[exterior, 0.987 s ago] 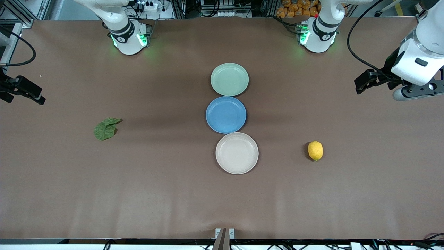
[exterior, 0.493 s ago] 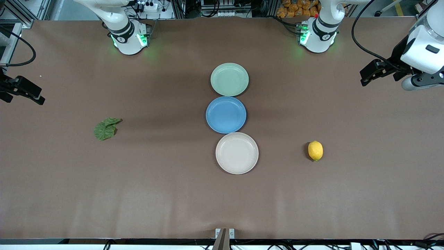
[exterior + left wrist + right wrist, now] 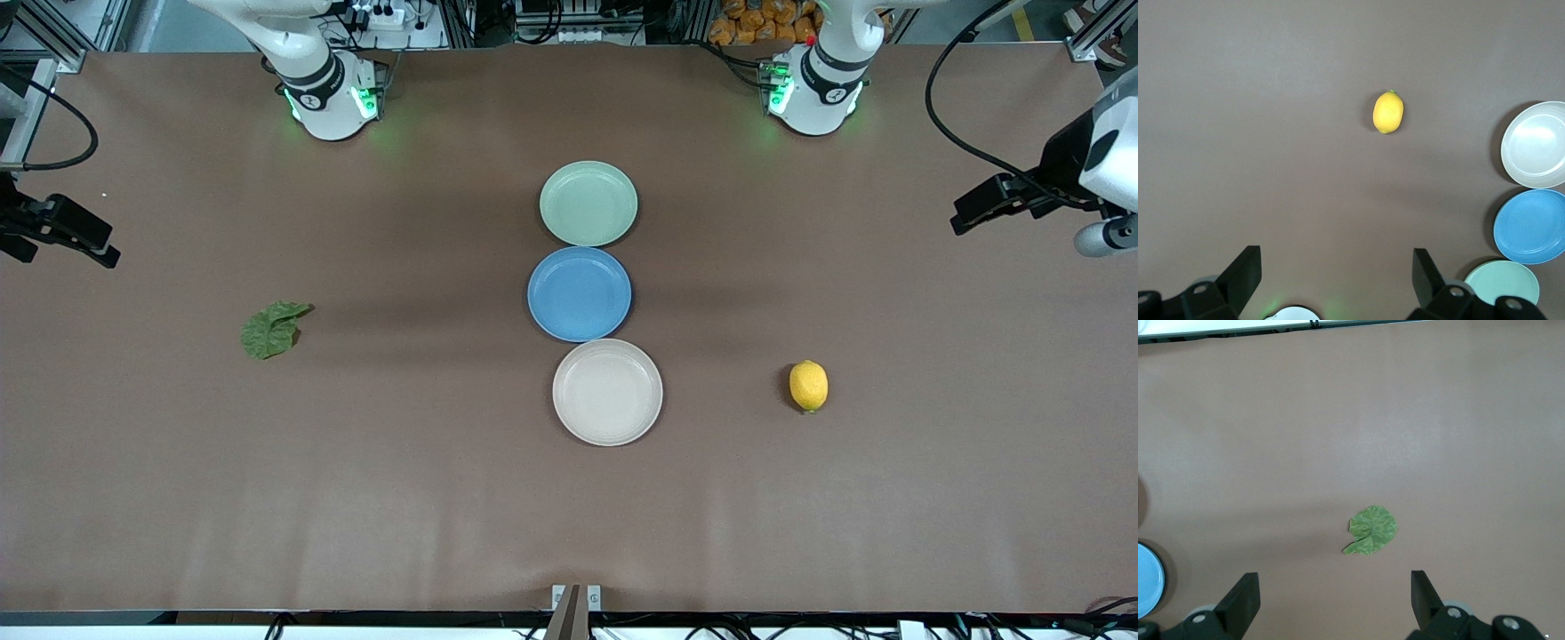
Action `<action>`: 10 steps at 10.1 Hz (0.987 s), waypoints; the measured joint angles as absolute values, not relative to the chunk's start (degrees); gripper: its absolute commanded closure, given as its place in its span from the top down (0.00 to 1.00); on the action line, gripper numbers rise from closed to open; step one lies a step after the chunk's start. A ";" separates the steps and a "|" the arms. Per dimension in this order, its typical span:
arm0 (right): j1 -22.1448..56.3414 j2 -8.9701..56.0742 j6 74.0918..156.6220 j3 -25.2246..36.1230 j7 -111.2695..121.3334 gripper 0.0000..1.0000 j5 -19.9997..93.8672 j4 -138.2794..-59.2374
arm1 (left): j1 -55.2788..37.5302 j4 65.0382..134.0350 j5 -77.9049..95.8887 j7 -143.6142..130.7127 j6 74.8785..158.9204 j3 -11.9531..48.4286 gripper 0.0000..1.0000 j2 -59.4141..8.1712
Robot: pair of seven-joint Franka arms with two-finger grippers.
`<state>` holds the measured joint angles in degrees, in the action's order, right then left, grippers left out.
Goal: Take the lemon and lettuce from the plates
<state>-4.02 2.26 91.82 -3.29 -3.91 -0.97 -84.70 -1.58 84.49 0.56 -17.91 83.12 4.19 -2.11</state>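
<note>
The yellow lemon [image 3: 808,386] lies on the bare table toward the left arm's end, apart from the plates; it also shows in the left wrist view [image 3: 1388,112]. Toward the right arm's end, the green lettuce [image 3: 272,330] rests on the table too, seen as well in the right wrist view [image 3: 1372,530]. Nothing lies on the mint plate [image 3: 589,203] or the beige plate [image 3: 607,391]. My left gripper [image 3: 982,206] [image 3: 1336,280] hangs open, high over the table's left-arm end. At the right-arm end my right gripper [image 3: 71,238] [image 3: 1335,603] is open, holding nothing.
A blue plate [image 3: 580,293] with nothing on it sits between the mint and beige plates, the three in a row down the table's middle. The arm bases [image 3: 331,98] [image 3: 813,89] stand at the table's edge farthest from the front camera.
The left arm has drawn farther out toward its end of the table, its gripper staying open. The right gripper has barely shifted. Lemon, lettuce and plates have not moved.
</note>
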 measured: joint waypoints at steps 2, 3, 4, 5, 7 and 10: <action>-3.91 2.78 91.68 -3.29 -3.91 1.00 -0.99 -84.79 | -1.68 84.48 0.57 -17.91 83.12 4.72 1.00 -2.10; -3.87 2.99 91.55 -3.29 -3.91 1.00 -1.00 -84.80 | -1.68 84.48 0.57 -17.91 83.12 4.78 1.00 -2.10; -3.76 3.11 91.47 -3.29 -3.91 1.00 -1.00 -84.80 | -1.67 84.48 0.57 -17.91 83.12 4.78 1.00 -2.10; -3.61 3.18 91.44 -3.29 -3.91 1.00 -1.01 -84.80 | -1.69 84.48 0.57 -17.91 83.12 4.79 1.00 -2.10; -3.39 3.23 91.39 -3.29 -3.91 1.00 -1.02 -84.80 | -1.65 84.47 0.57 -17.91 83.13 4.80 1.00 -2.10; -3.34 3.57 91.35 -3.29 -3.91 1.00 -1.06 -84.81 | -1.61 84.33 0.57 -17.91 83.13 4.80 1.00 -2.09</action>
